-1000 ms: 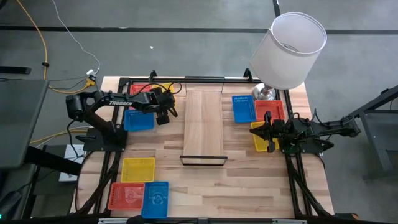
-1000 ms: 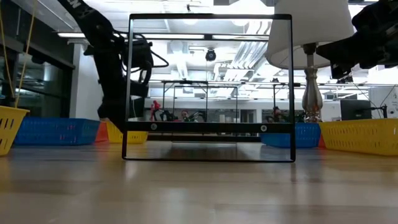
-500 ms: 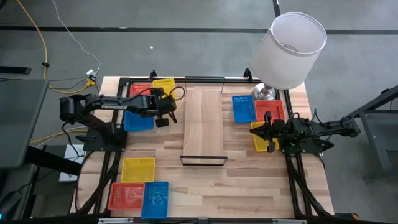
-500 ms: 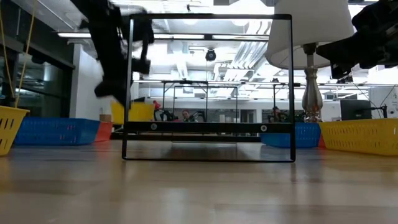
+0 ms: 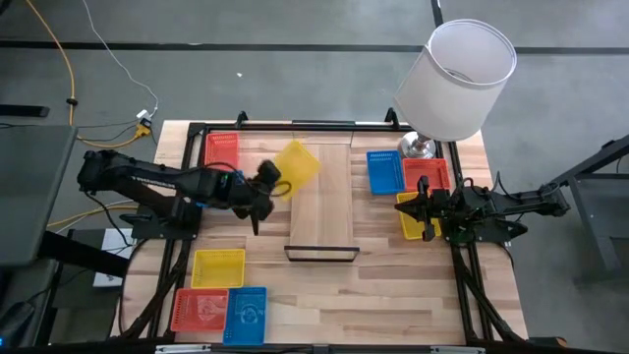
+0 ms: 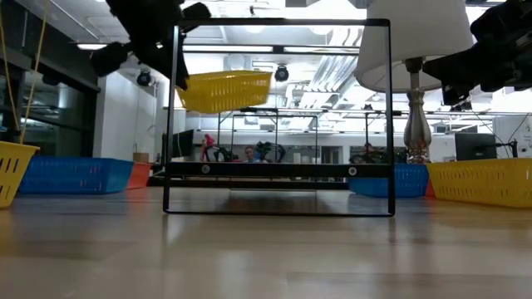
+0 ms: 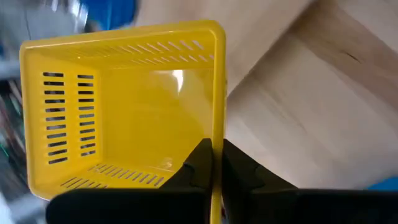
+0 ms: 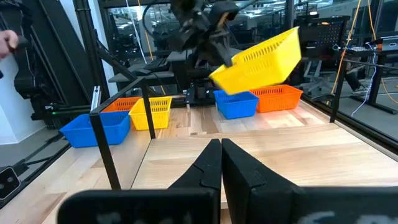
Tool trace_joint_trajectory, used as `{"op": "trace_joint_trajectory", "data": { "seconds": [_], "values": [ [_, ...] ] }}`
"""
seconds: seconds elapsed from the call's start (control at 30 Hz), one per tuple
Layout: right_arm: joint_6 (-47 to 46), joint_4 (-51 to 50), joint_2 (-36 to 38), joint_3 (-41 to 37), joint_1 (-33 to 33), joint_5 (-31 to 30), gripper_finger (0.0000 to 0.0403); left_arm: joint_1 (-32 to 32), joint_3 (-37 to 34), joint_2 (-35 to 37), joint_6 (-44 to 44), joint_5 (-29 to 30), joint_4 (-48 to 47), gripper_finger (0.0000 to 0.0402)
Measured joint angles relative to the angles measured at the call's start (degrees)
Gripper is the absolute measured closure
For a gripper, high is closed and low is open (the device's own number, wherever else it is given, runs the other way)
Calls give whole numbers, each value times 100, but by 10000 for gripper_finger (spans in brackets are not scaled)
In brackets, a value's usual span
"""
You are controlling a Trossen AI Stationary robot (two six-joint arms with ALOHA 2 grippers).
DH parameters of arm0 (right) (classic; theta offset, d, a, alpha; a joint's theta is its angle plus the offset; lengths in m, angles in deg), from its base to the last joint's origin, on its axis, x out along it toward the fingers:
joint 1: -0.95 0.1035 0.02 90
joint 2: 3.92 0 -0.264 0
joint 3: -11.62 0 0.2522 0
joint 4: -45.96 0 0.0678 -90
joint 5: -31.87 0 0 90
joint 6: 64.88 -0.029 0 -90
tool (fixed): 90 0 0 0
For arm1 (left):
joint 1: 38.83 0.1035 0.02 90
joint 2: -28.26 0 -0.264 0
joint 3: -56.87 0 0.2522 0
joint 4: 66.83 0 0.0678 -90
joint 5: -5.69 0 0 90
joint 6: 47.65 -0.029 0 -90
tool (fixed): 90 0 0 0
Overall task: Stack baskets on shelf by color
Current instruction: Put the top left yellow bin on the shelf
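The bench (image 5: 393, 285) carries the shelf (image 5: 322, 197) down its middle, running from the far edge toward the near edge, and bare of baskets. Blue, red and yellow baskets sit near the far-right corner, beside the lamp (image 5: 457, 79); more sit at the near-left corner.

The yellow basket (image 5: 296, 163) hangs tilted in the air over the shelf's far-left edge, clear of the board. The left end effector (image 5: 267, 184) is closed, pinching that basket's rim.

To place it well, level the basket, centre it across the plank, lower gently and release only once it rests flat.

The right end effector (image 5: 425, 211) waits at the right edge with fingers together, holding nothing.
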Motion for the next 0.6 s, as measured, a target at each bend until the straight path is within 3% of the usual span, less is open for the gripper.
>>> {"op": "trace_joint_trajectory", "data": {
  "seconds": [0.2, 0.47, 0.6],
  "values": [
    [0, 0, -1, 0, 0, 2, 403, 110, 0, -578, -1585, 47, 512, 395],
    [0, -1, -1, 0, 1, 1, 403, 728, 0, -1564, -3980, 212, 2494, 399],
    [0, 1, 0, 1, 1, 2, 403, 991, 0, -1882, -4565, 148, 2532, 399]
  ]
}}
